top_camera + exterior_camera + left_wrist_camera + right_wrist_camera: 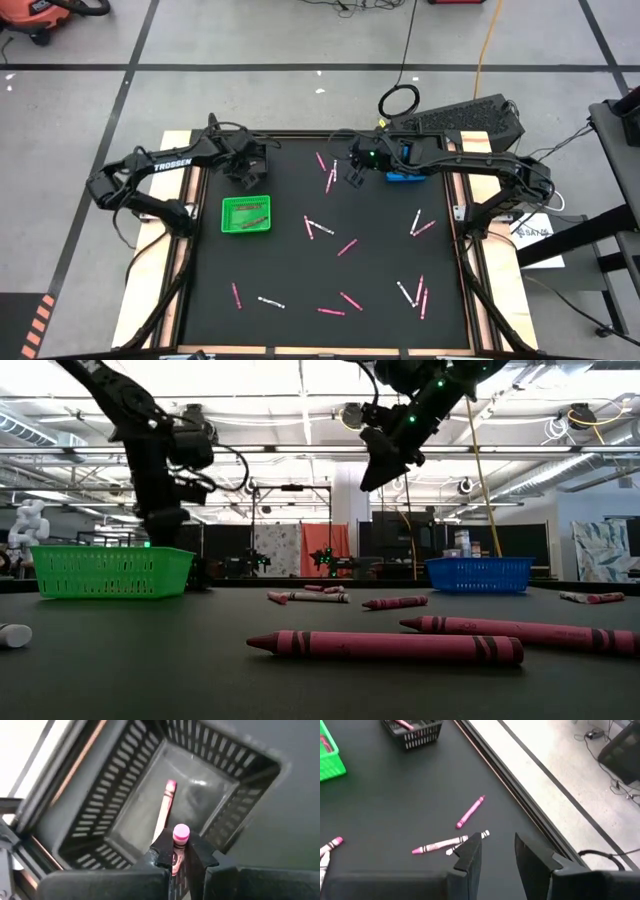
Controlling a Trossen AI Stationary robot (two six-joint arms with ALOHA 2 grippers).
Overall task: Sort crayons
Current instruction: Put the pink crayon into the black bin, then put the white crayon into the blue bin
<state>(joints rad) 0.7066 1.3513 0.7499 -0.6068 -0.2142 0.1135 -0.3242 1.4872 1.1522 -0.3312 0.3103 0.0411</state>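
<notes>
Pinched upright between the left gripper's [179, 854] fingers, a pink crayon [179, 839] is held above a basket [100, 820]; the right gripper [495, 851] is held open over scattered crayons [440, 844].

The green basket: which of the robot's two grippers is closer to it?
Left. The left gripper, holding a pink crayon, hovers just beyond the green basket. The right gripper hangs farther off, over mid-table.

Gripper: left gripper [179, 854] clamped on a pink crayon [180, 836]
Basket: slatted basket [105, 795] below
Inside: another pink crayon [164, 809] on its floor
</notes>
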